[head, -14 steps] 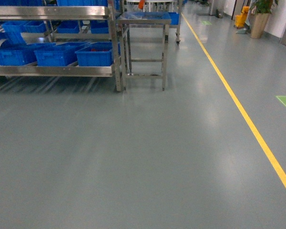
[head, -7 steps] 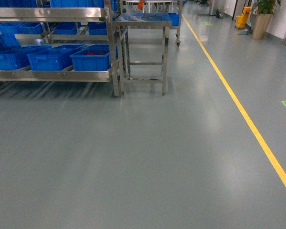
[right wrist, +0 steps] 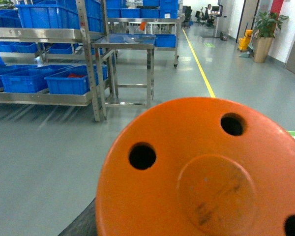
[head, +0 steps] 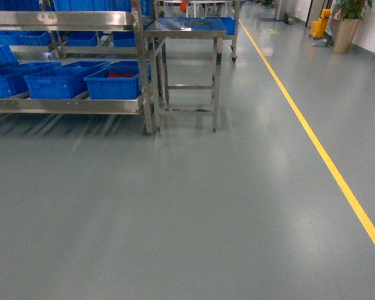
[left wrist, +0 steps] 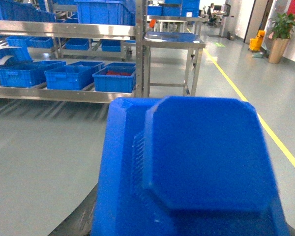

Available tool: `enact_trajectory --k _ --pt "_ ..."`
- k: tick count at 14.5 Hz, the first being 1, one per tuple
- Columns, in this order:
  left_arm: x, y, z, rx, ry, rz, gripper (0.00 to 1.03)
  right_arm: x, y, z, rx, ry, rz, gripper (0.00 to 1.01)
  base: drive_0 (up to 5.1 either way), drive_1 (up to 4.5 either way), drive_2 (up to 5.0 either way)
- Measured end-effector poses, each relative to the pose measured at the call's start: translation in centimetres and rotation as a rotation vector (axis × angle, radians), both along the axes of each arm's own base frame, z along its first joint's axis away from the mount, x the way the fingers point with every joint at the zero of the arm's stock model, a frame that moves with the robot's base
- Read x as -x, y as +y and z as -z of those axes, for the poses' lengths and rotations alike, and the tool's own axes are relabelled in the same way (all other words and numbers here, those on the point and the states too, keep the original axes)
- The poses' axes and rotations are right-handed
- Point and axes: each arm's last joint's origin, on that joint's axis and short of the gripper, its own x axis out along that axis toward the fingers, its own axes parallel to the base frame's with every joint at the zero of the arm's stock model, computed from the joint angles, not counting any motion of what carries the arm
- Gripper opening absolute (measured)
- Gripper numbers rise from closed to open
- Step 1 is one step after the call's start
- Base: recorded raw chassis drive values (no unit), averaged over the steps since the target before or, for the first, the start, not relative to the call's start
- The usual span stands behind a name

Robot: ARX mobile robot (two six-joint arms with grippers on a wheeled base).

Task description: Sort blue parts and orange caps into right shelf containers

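Note:
A chunky blue part [left wrist: 201, 162] fills the lower left wrist view, held right in front of the camera; it hides the left jaws. An orange cap [right wrist: 206, 182] with round holes fills the lower right wrist view the same way and hides the right jaws. Neither gripper shows in the head view. Blue ribbed crates [head: 115, 82] sit in a row on the low shelf of a steel rack [head: 142, 69] ahead on the left, also seen as crates [left wrist: 115, 78] and crates [right wrist: 69, 82]. The rightmost crate holds something red.
A small steel table [head: 187, 28] stands against the rack's right end. A yellow floor line [head: 325, 156] runs along the right. A potted plant [head: 347, 25] and a yellow mop bucket [head: 319, 25] stand far right. Grey floor lies between me and the rack.
The rack and table have slid left and lower in the head view and look a little nearer. The green floor mark has drifted almost off the right edge.

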Motion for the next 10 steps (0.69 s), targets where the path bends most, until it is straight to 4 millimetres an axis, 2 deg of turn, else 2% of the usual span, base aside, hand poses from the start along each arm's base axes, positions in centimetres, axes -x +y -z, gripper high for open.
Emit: enact_trajectory --k 10 --pt "0.00 0.00 -0.03 0.000 -0.003 0.002 0.43 0.00 0.00 0.00 0.000 0.000 0.000 0.45 0.0 4.24 -4.2"
